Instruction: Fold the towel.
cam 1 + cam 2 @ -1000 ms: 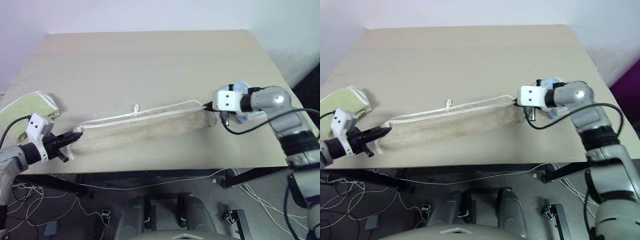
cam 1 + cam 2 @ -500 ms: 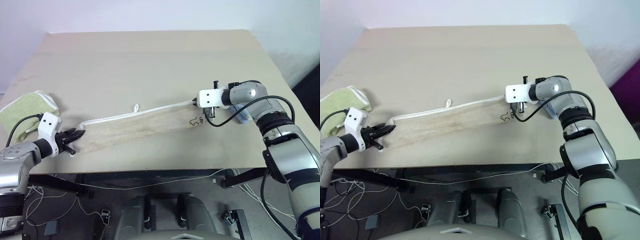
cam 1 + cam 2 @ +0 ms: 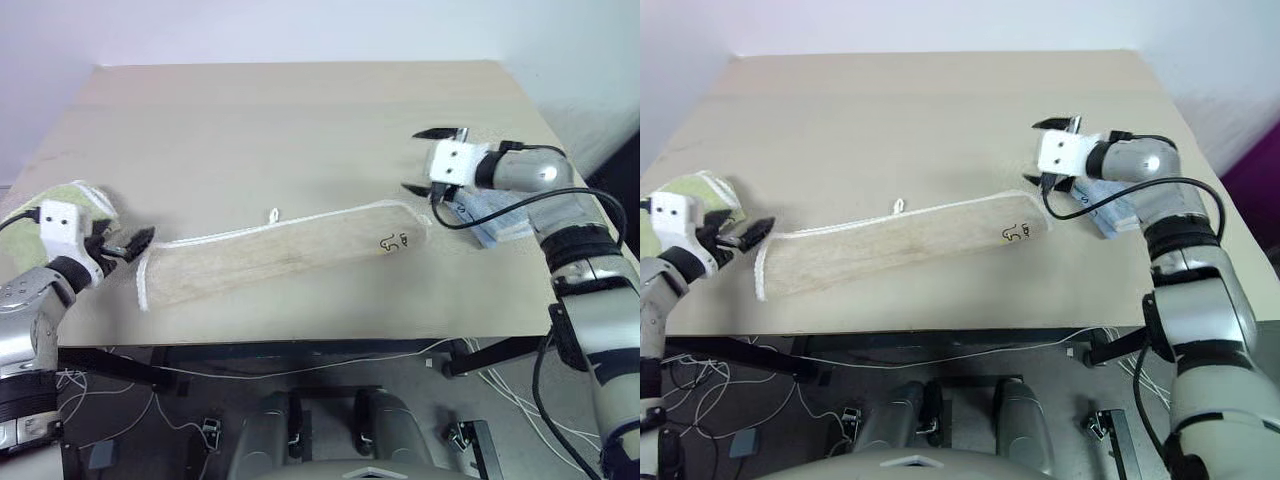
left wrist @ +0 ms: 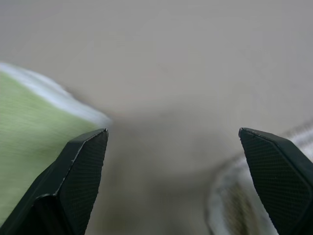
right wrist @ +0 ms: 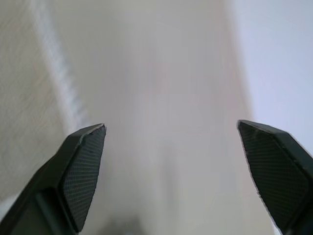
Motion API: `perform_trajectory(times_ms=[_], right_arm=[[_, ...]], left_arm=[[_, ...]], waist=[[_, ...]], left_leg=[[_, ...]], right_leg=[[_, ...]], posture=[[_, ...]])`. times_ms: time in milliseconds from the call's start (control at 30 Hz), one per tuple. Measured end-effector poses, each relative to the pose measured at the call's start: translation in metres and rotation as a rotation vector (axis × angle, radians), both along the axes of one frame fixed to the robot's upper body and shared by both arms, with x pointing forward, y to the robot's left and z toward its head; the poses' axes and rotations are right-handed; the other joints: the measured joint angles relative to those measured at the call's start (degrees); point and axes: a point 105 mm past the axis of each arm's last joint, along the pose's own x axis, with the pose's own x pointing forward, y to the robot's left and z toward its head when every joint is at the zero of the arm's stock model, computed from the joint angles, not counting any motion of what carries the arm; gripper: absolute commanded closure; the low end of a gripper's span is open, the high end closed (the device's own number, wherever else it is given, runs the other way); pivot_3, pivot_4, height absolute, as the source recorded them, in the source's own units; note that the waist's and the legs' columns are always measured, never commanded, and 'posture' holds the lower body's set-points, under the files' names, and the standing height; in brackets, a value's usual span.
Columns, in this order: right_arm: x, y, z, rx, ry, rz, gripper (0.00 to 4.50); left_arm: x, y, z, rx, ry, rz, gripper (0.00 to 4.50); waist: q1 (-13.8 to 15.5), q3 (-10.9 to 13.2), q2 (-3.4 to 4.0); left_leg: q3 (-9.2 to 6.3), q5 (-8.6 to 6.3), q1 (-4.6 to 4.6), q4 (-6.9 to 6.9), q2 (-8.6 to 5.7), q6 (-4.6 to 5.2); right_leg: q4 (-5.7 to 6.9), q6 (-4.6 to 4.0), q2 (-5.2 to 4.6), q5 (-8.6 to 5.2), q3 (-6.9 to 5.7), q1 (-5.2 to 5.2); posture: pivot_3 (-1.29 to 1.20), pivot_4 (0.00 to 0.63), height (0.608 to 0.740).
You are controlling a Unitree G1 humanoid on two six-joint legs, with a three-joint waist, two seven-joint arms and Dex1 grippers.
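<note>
The towel (image 3: 275,258) lies folded in a long narrow strip near the front edge of the table (image 3: 300,120), its small marked label (image 3: 394,241) up at the right end. My left gripper (image 3: 128,240) hovers spread wide and empty just off the strip's left end, beside a green towel (image 3: 62,203). My right gripper (image 3: 428,160) hangs wide open and empty above the right end, a light blue towel (image 3: 497,217) beside it.

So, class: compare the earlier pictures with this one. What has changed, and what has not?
Both tools let go of the towel: the left tool and right tool were shut on its two ends and now stand open, drawn back off them. The towel lies as a long folded strip on the table. The green towel stayed put.
</note>
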Motion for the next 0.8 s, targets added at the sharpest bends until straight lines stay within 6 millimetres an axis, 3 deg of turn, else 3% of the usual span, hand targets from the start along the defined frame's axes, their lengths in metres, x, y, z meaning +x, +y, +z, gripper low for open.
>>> perform_trajectory(times_ms=[100, 200, 333, 500, 600, 733, 800], right_arm=[[-0.026, -0.014, -0.024, 0.208, 0.178, -0.039, 0.03], [-0.049, -0.022, -0.057, 0.416, 0.419, -0.12, 0.03], [-0.073, -0.021, -0.062, 0.723, 0.635, -0.215, 0.03], [-0.09, -0.017, -0.068, 1.066, 0.852, -0.334, 0.03], [-0.097, -0.013, -0.077, 1.186, 0.957, -0.4, 0.03], [-0.098, -0.001, -0.105, 1.31, 1.099, -0.518, 0.03], [-0.093, 0.001, -0.103, 1.352, 1.123, -0.541, 0.03]], left_arm=[[-0.007, -0.007, 0.008, 0.019, -0.034, -0.034, 0.0], [-0.012, -0.027, 0.01, 0.015, -0.05, -0.126, 0.0], [-0.016, -0.065, 0.002, 0.08, -0.037, -0.309, 0.0], [-0.026, -0.113, -0.015, 0.127, -0.011, -0.545, 0.0], [-0.032, -0.133, -0.021, 0.161, -0.007, -0.651, 0.0], [-0.036, -0.157, -0.03, 0.129, -0.006, -0.747, 0.0], [-0.037, -0.164, -0.032, 0.117, -0.004, -0.774, 0.0]], waist=[[0.2, 0.0, -0.02], [0.2, 0.0, 0.0], [0.1, 0.0, 0.03], [0.1, 0.0, 0.04], [0.2, -0.1, 0.04], [0.1, -0.1, 0.09], [-0.1, -0.1, 0.04]], left_leg=[[-0.06, -0.03, 0.16, 0.02, -0.04, 0.04], [-0.1, -0.16, 0.2, 0.04, -0.04, 0.2], [-0.21, -0.31, 0.22, 0.0, 0.01, 0.15], [-0.2, -0.33, 0.16, -0.08, 0.0, 0.14], [-0.2, -0.33, 0.15, -0.1, -0.01, 0.15], [-0.19, -0.33, 0.1, -0.12, -0.02, 0.16], [-0.19, -0.32, 0.12, -0.11, -0.01, 0.17]], right_leg=[[-0.05, 0.01, -0.13, 0.0, -0.08, 0.23], [-0.01, 0.04, -0.18, 0.03, -0.07, 0.22], [-0.01, -0.01, -0.18, 0.03, 0.01, 0.16], [-0.04, -0.23, -0.22, -0.04, 0.04, 0.07], [-0.08, -0.25, -0.22, -0.05, 0.05, 0.06], [-0.08, -0.25, -0.21, -0.04, 0.07, 0.02], [-0.07, -0.26, -0.17, -0.03, 0.06, 0.04]], posture=[[0.0, 0.15, 0.74], [0.0, 0.15, 0.74], [0.0, 0.15, 0.74], [0.0, 0.15, 0.74], [0.0, 0.15, 0.74], [0.0, 0.15, 0.74], [0.0, 0.15, 0.74]])
